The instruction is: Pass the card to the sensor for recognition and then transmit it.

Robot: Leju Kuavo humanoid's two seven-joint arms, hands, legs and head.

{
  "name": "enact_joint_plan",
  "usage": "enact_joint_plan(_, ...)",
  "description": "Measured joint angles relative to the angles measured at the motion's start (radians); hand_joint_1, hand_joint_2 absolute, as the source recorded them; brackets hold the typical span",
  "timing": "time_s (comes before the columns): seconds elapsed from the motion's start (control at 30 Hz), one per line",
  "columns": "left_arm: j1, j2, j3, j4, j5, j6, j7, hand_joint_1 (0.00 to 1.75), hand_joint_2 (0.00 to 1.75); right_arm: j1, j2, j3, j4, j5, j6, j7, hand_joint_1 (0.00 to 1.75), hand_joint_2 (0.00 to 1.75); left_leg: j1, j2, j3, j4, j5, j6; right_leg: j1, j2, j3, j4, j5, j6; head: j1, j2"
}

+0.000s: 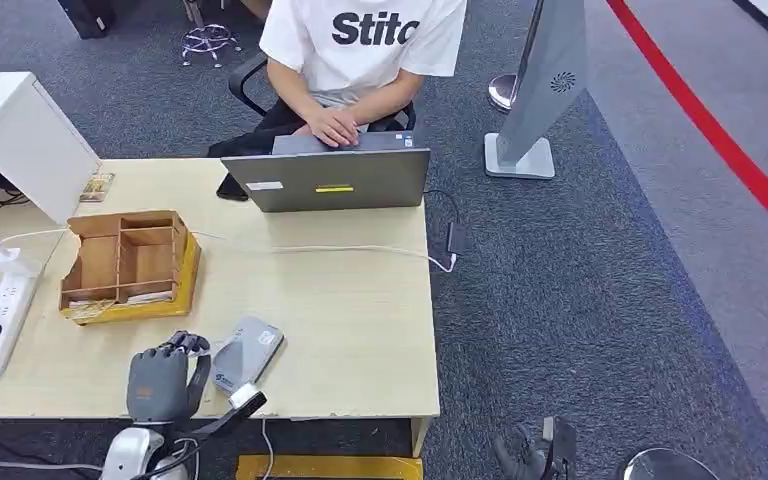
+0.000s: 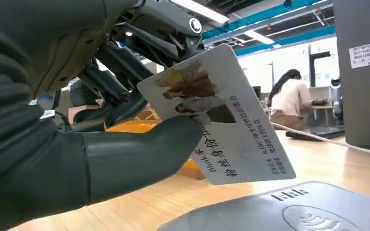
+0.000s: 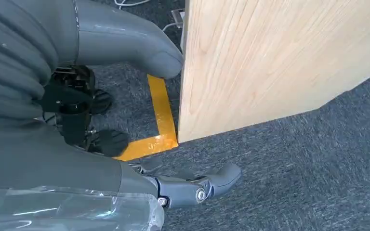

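Card (image 2: pixel 221 120): smooth, slightly glossy plastic, printed face. Left hand (image 2: pixel 101 149): matt grey rubbery thumb, ribbed cover, darker fingers (image 2: pixel 111 82) with bare metal pins seen at the links. Sensor (image 2: pixel 289 209): matt grey plastic, embossed logo. Table (image 1: pixel 360 300): pale wood-grain laminate, smooth, low sheen. Organizer (image 1: pixel 125 262): raw brown board, matt. Laptop (image 1: pixel 330 180): brushed grey metal look. Floor (image 1: pixel 580 300): rough grey-blue carpet; glossy yellow tape (image 3: pixel 161 118) laid on it. Right hand (image 3: pixel 125 43): same matt grey finish.
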Motion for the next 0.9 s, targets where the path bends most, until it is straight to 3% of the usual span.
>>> enact_joint_plan(0.13,-0.001,0.012,-0.032,0.0,-0.01,0.0,0.025,1.75,1.75,-0.001,0.0,0.0,0.0,0.003,0.006,0.002,0.0,1.75,0.0,0.0,0.0,0.0,0.0,0.0,0.0,0.0,0.0,0.0,0.0,0.0,0.0,0.0)
enact_joint_plan(0.33,-0.039,0.058,-0.114,0.059,0.001,-0.01,0.113,1.75,1.75,-0.008,0.001,0.0,0.0,0.009,0.008,0.008,0.0,1.75,0.0,0.0,0.0,0.0,0.001,0.0,0.0,0.0,0.0,0.0,0.001,0.0,0.0,0.0)
enact_joint_plan(0.53,-0.056,0.084,-0.163,0.09,0.0,-0.002,0.122,1.75,1.75,-0.013,0.003,0.0,0.0,0.011,0.009,0.012,0.0,1.75,0.0,0.0,0.0,0.0,0.001,0.0,0.0,0.0,0.0,0.0,0.001,-0.001,0.0,0.0)
enact_joint_plan(0.7,-0.046,0.086,-0.163,0.037,-0.016,0.0,0.095,1.75,1.75,-0.013,0.003,0.0,0.0,0.011,0.01,0.013,0.0,1.75,0.0,0.0,0.0,0.0,0.001,0.0,0.0,0.0,0.0,0.0,0.001,-0.001,0.0,0.0)
enact_joint_plan(0.9,-0.067,0.093,-0.156,-0.166,-0.031,0.0,0.037,1.75,1.75,-0.016,0.004,0.0,0.0,0.021,0.01,0.023,0.0,1.75,0.0,-0.002,-0.001,0.0,0.002,0.0,0.0,-0.002,0.0,0.0,0.002,0.0,0.0,0.0)
